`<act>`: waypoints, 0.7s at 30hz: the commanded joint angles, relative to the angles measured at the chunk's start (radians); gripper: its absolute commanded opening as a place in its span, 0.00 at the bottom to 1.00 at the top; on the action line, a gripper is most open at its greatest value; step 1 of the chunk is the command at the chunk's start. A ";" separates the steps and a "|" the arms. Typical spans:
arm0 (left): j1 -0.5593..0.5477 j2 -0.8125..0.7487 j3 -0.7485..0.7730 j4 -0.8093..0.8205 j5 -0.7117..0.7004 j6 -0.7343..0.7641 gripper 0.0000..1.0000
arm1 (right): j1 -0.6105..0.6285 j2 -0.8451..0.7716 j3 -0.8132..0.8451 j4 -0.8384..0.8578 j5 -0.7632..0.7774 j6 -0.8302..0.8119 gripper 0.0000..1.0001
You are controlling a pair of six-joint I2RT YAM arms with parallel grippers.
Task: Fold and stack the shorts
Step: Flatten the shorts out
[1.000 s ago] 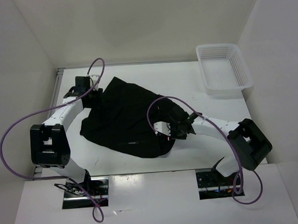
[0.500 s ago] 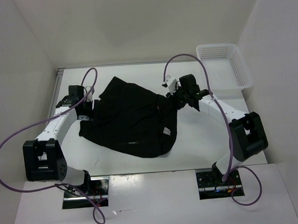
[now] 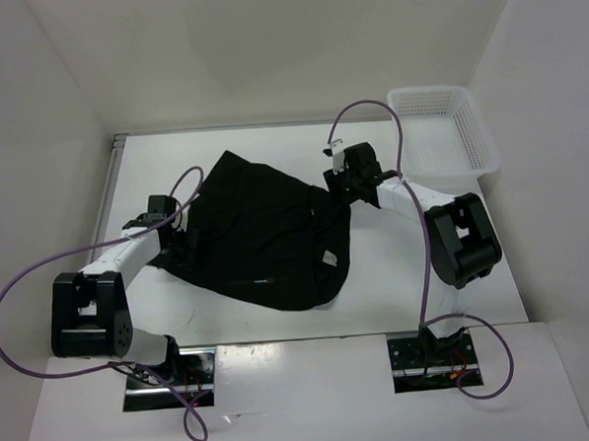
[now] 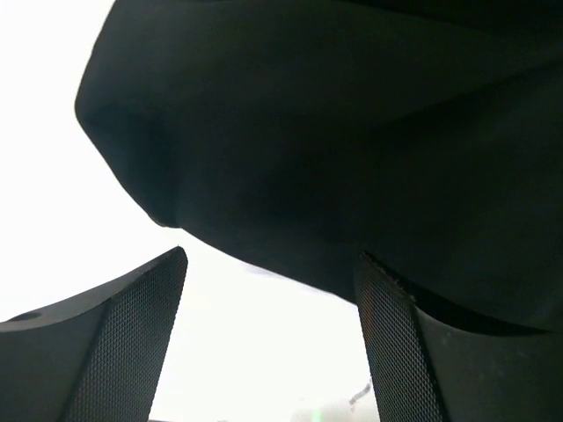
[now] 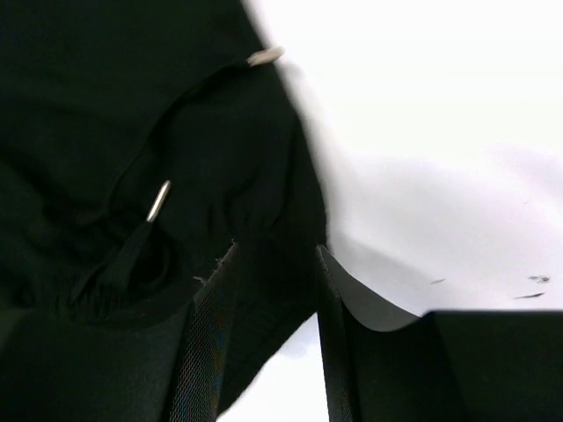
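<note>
Shorts (image 3: 261, 232) long axis far-left to near-right | left tool (image 4: 271, 255) released | right tool (image 5: 278, 248) parted, unclamped

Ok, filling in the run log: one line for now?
shorts: spread out | left gripper: open, at left edge | right gripper: open, at far right corner

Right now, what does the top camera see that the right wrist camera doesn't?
Only the top view shows the white basket, the left gripper and the whole black shorts spread out. Only the right wrist view shows the metal drawstring tips and, close up, the right gripper with its fingers apart at the shorts' edge. Both show the shorts lying on the white table.
</note>
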 commanded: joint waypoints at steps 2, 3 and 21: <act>0.007 -0.030 -0.039 0.054 -0.063 0.003 0.83 | -0.016 0.043 0.067 0.096 0.073 0.069 0.45; 0.007 -0.030 -0.053 0.067 -0.075 0.003 0.85 | -0.016 0.043 0.067 0.096 0.073 0.078 0.46; 0.016 0.035 -0.034 0.099 -0.001 0.003 0.82 | -0.035 0.072 0.014 0.038 0.003 0.138 0.49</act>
